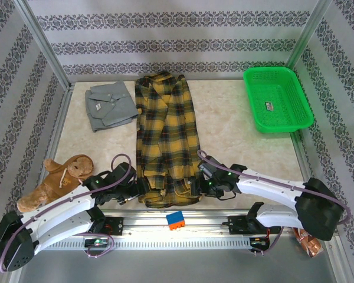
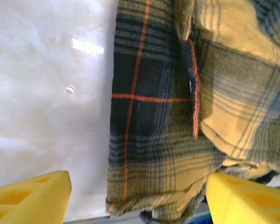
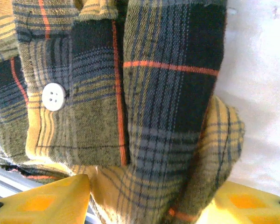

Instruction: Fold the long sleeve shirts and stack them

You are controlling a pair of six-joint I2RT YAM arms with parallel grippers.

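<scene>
The yellow-and-black plaid shirt (image 1: 165,130) lies as a long strip down the middle of the table, its hem at the near edge. The grey shirt (image 1: 109,105) lies folded at the back left. My left gripper (image 1: 143,187) sits at the hem's left corner. In the left wrist view this gripper (image 2: 137,200) is open: plaid hem (image 2: 154,186) lies between the fingers, and the left finger (image 2: 30,196) rests over bare table, apart from the cloth. My right gripper (image 1: 194,186) sits at the hem's right corner. Seen from its wrist, it (image 3: 147,203) is open, with bunched plaid (image 3: 168,154) filling the gap and touching both fingers.
A green basket (image 1: 277,99) stands at the back right. A brown plush toy (image 1: 56,180) lies at the near left, beside the left arm. A blue-and-orange block (image 1: 176,220) sits on the rail below the hem. Bare tabletop (image 1: 242,141) lies right of the plaid shirt.
</scene>
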